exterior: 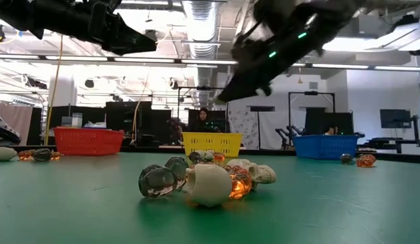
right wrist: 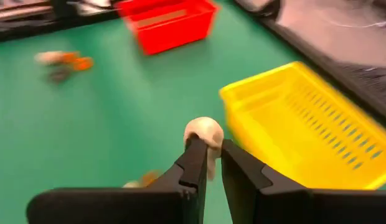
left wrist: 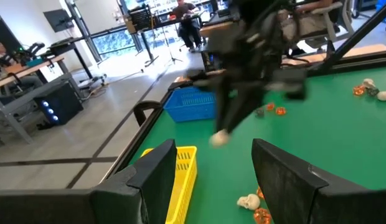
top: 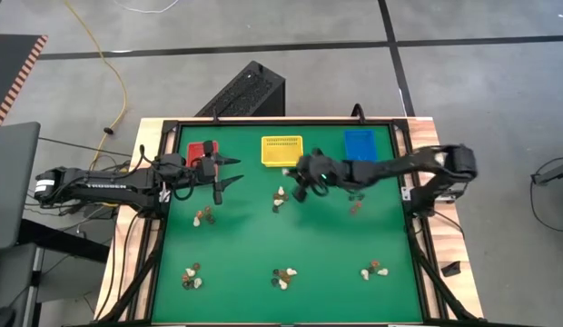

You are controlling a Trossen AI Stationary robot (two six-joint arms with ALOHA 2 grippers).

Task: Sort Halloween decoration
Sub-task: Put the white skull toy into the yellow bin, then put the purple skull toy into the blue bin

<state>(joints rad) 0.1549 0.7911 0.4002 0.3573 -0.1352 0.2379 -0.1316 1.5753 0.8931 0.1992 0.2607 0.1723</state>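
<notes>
Front edge: three small heaps of trinkets (top: 283, 278) lay along the table's (top: 236, 254) near edge, at left, middle and right, untouched.
Middle of table: one heap sat under the left arm, another (top: 280, 200) just below the yellow bin, a few pieces (top: 355, 208) nearer the right edge.
Right gripper (right wrist: 209, 152): it hung above the table near the yellow bin's front, fingers closed on a cream-white skull trinket (right wrist: 204, 131), pinched at its lower part with the round top standing clear of the tips.
Key relation: the yellow bin (right wrist: 311, 130) lay just beside and beyond the held skull, its open top toward the fingers; by my judgement a short carry toward the far edge would bring the skull over it.
Nearer arm: the right, plainly; it already had the piece.
Left gripper (left wrist: 208, 180): fingers wide apart, empty, hovering near the red bin (top: 202, 153).
Far edge: red, yellow and blue bin (top: 360, 143) stood in a row.
</notes>
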